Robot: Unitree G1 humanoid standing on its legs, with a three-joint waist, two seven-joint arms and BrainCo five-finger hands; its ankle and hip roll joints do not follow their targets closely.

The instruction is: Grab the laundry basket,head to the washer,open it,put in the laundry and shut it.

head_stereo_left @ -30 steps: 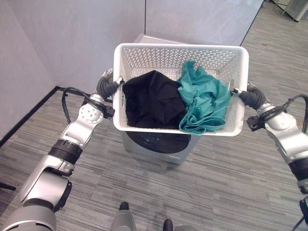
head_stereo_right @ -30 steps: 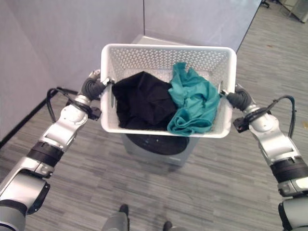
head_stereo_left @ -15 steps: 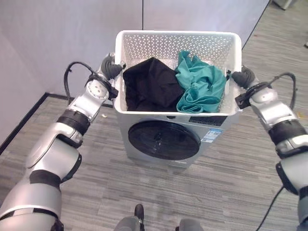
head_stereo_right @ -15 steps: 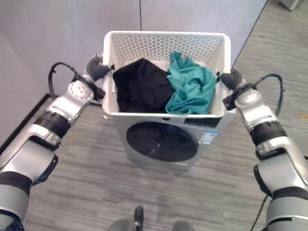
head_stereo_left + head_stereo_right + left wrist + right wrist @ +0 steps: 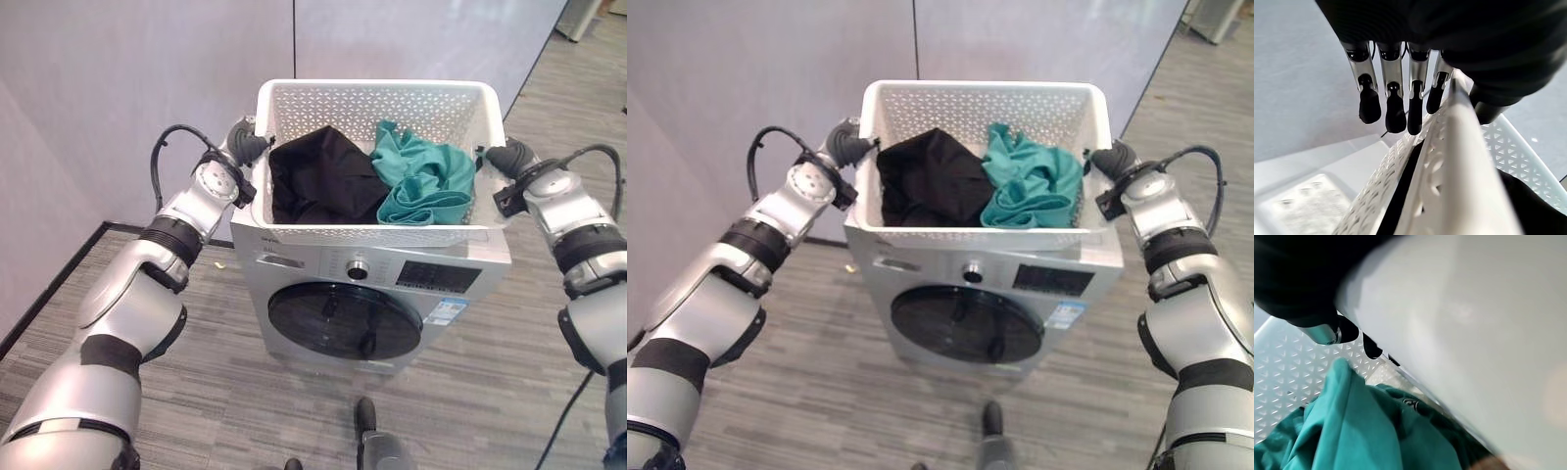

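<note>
Basket (image 5: 379, 106), white, perforated plastic: held by both hands just over the washer (image 5: 367, 294), its near wall above the control panel (image 5: 372, 269). Contents: black garment (image 5: 323, 181) on the left, teal garment (image 5: 426, 184) on the right, the two touching at the middle.

Left hand (image 5: 245, 147): at the basket's left rim; the wrist view has the fingers (image 5: 1396, 105) hanging down the outside of the wall and the thumb on the inner side, pinching the rim between them.

Right hand (image 5: 507, 157): at the basket's right rim; the wrist view has dark fingertips (image 5: 1347, 330) inside the basket over the teal garment, with the rim across the palm, clamped on it.

Washer: silver-grey front-loader, round dark door (image 5: 345, 321) closed, facing near. Stands on grey wood-patterned floor (image 5: 216, 372) against a pale grey wall (image 5: 147, 78).
</note>
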